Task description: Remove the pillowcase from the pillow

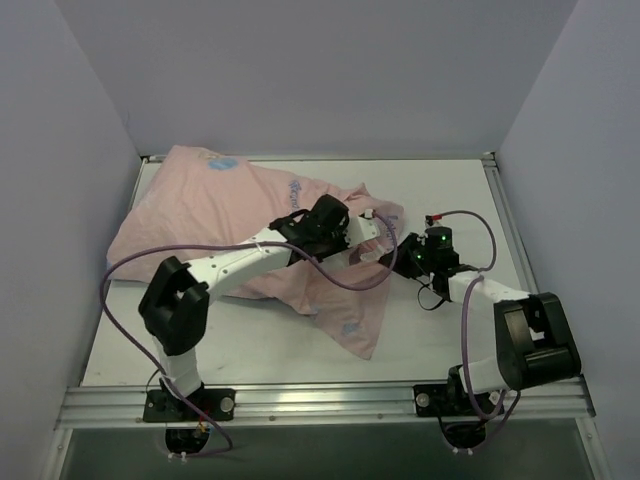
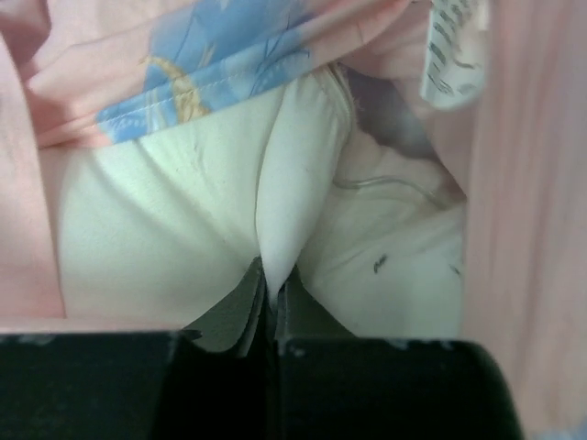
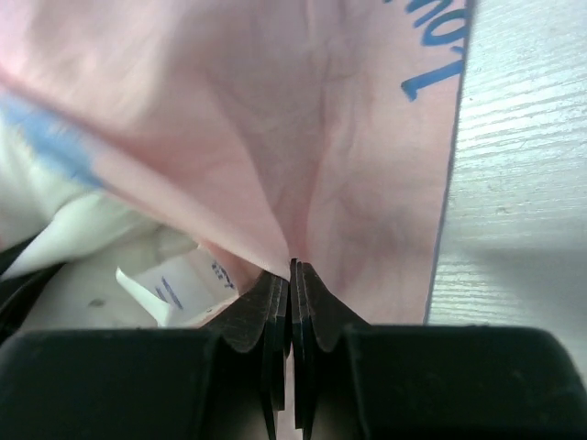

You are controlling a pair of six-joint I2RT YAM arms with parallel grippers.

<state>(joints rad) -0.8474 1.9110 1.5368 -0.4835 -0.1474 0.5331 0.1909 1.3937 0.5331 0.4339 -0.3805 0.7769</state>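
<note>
The pillowcase [image 1: 200, 200] lies pink side up across the left and middle of the table and covers the pillow in the top view. Its open end faces right. My left gripper [image 1: 380, 235] reaches into that opening. In the left wrist view the left gripper [image 2: 272, 280] is shut on a pinched fold of the white pillow [image 2: 183, 211], under the turned-back blue printed hem of the pillowcase [image 2: 183, 64]. My right gripper [image 1: 405, 258] is beside the opening. In its wrist view the right gripper [image 3: 291, 266] is shut on the pink pillowcase [image 3: 348, 137], with the pillow [image 3: 55, 229] showing at left.
The white table [image 1: 450, 200] is bare to the right of the cloth, and its planks [image 3: 523, 183] show in the right wrist view. A white care label [image 2: 449, 46] hangs inside the opening. Purple cables loop around both arms. A metal rail [image 1: 320, 400] runs along the front edge, and walls close in three sides.
</note>
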